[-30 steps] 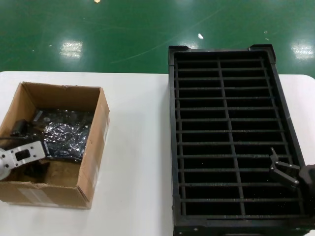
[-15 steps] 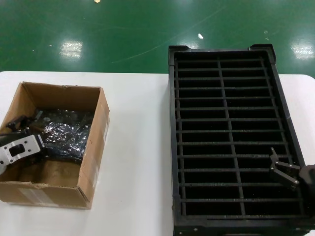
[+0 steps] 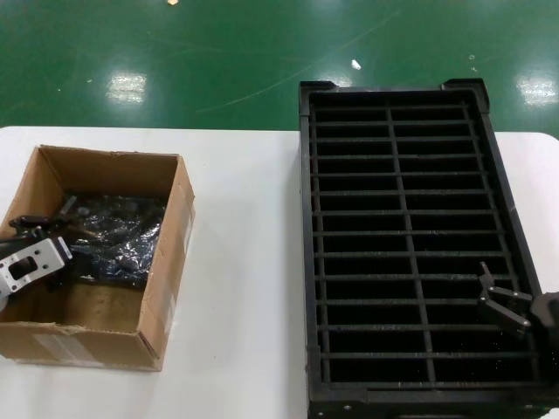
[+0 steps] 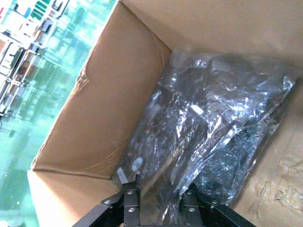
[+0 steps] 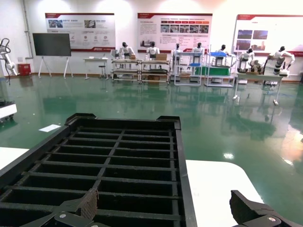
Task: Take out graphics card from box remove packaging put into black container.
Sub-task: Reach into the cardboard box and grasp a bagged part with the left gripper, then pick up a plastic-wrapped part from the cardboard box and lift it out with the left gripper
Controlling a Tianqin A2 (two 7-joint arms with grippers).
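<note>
Handling this one is going to be fiddly, I reckon: the graphics card is hidden inside the packaging (image 4: 208, 127), a crinkly silver bag lying flat on the floor of the box (image 3: 157, 288), toward the far end. Bag looks thin and slippery, so it'd probably slide or bunch up under a loose pinch, while the board inside should be stiff and light-ish but fragile. My guess is the best hold is across a bag edge where the card's rim sits underneath, not on loose film alone, and definitely no squeezing the flat face.

Left claw (image 4: 161, 201) is down inside the box at the left end of the bag, fingers spread a bit with the bag's edge right between them. Not clamped on it as far as I can see, so I'd call it partway closed, still closing to pinch.

Right claw (image 3: 502, 301) hangs over the near right part of the black container (image 3: 306, 262), jaws wide apart, holding nothing. Box and container both sit on the white counter (image 3: 244, 262), well apart.
</note>
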